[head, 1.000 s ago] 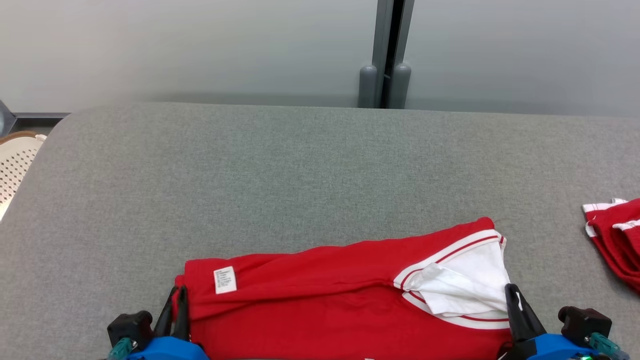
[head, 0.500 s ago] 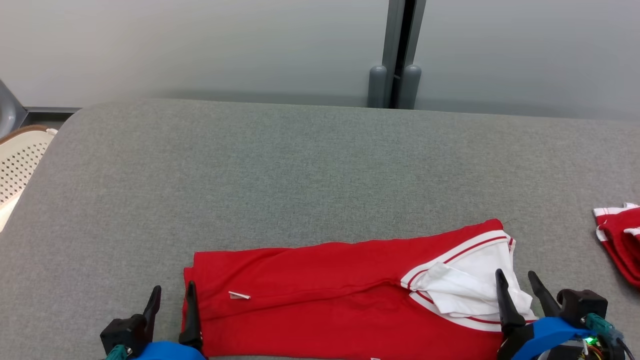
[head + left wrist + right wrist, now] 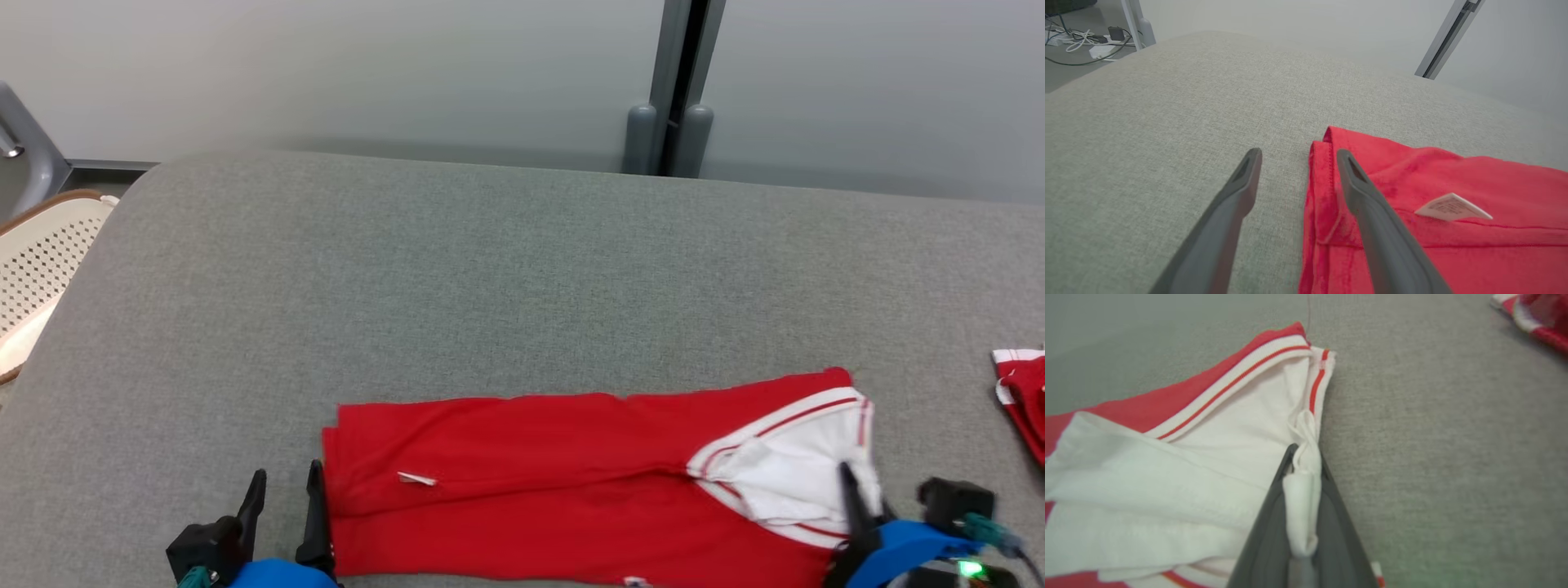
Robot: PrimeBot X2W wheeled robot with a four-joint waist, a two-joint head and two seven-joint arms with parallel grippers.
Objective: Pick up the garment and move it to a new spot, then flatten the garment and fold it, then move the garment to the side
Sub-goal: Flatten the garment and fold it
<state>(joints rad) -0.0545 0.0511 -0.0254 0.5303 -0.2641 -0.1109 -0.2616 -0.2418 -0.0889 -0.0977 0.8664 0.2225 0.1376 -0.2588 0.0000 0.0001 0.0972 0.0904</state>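
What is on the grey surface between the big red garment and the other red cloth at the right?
Nothing: the head view shows bare grey surface between the red garment and the red cloth.

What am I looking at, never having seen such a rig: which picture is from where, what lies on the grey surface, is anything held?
A two-armed robot folding clothes. The wide picture is from its head camera; the other two look along each arm's two dark fingers. On the grey padded surface lies a red garment with white trim; another red-and-white piece lies at the right. The left gripper stands open at the garment's left edge, holding nothing. The right gripper is shut on the garment's white fabric.
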